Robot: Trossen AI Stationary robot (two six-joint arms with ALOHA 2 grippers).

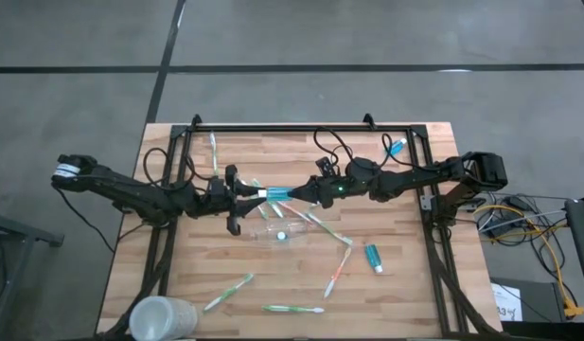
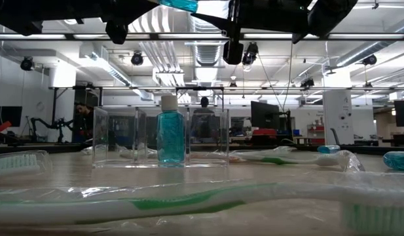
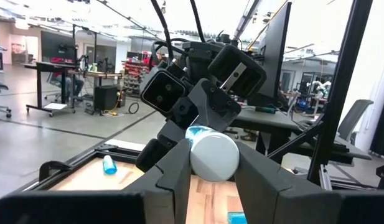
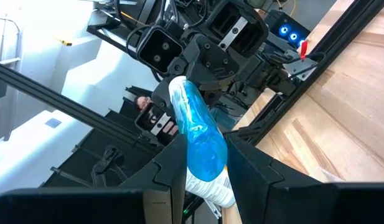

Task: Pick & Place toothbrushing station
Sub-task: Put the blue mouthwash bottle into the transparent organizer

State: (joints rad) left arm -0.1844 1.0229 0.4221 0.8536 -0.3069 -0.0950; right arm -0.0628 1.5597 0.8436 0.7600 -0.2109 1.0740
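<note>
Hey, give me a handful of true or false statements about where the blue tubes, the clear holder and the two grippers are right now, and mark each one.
1. Both grippers grip the same blue tube above the table. True: the left gripper holds its white-capped end, the right gripper the other.
2. The see-through holder is empty. False: one blue tube stands in it.
3. The frosted white cup stands beside the holder. False: it sits at a table corner.
4. A blue tube lies loose on the table. True.
</note>
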